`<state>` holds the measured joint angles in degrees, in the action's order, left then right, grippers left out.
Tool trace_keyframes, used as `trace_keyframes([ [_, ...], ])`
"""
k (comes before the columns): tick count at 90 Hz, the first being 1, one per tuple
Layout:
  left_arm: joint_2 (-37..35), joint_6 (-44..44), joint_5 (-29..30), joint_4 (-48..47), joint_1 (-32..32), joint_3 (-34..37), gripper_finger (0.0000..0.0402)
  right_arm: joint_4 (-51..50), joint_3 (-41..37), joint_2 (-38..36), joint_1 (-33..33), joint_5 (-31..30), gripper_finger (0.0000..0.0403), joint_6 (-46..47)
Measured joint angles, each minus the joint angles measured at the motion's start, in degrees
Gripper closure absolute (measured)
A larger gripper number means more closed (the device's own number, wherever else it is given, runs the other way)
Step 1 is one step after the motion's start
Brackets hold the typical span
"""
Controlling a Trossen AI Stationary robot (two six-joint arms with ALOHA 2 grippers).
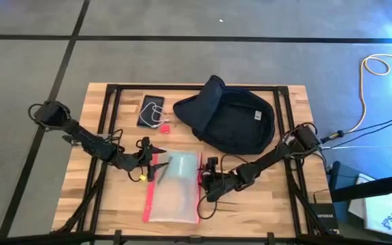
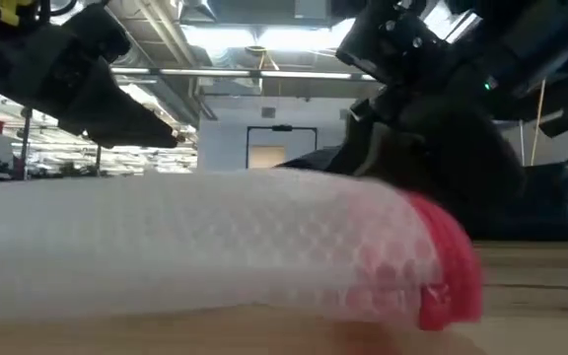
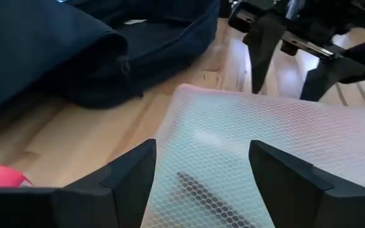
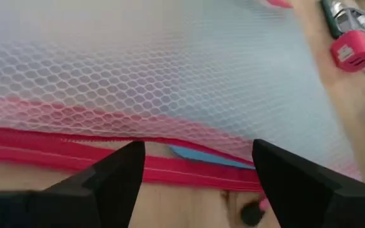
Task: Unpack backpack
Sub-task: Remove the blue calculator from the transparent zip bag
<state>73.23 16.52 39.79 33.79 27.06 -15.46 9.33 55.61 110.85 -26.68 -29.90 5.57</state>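
Observation:
The dark navy backpack (image 1: 231, 120) lies flat at the far middle of the table, its flap folded back toward the far side. In front of it a clear mesh pouch (image 1: 174, 188) with red zip edges lies flat on the wood. My left gripper (image 1: 152, 155) stands open at the pouch's far left corner, with the mesh (image 3: 233, 139) showing between its fingers. My right gripper (image 1: 208, 175) is open at the pouch's right side, just above the red zip edge (image 4: 189, 166). The backpack (image 3: 106, 50) also shows in the left wrist view, beyond the pouch.
A dark phone-like slab (image 1: 151, 111) with a white cable lies on the table left of the backpack, and a small red block (image 1: 163, 126) sits next to it. Bare wood lies along the near edge on both sides of the pouch.

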Motion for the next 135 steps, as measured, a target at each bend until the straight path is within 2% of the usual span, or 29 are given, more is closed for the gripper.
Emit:
trace_keyframes([
  [12, 0.0, 1.83, -0.19, -0.12, -0.99, 0.0, 0.0163, -0.14, 0.0, -0.02, 0.18, 0.46, 0.0127, 0.03],
  [36, 0.0, 12.66, -1.02, -0.31, -1.1, 0.0, 0.0163, -0.08, -0.01, -0.02, 0.12, 0.65, 0.0127, 0.04],
  [51, 0.0, 15.87, 1.25, -0.18, -2.2, 0.0, 0.0163, -0.49, -0.02, -0.02, 0.12, 4.67, 0.0127, -0.35],
  [92, 0.0, 16.02, 2.5, -0.16, -3.14, -0.83, 0.0163, -0.38, -0.02, -0.07, 0.07, 6.0, 0.0127, -0.51],
  [116, 0.0, 19.12, -3.22, -0.08, -2.75, -0.83, 0.0163, -0.36, -0.02, -0.09, 0.07, 6.0, 0.0127, -0.51],
  [135, 0.0, 17.64, -3.54, -0.03, -0.98, -0.83, 0.0163, -0.34, -0.02, -0.09, 0.07, 6.0, 0.0127, -0.53],
])
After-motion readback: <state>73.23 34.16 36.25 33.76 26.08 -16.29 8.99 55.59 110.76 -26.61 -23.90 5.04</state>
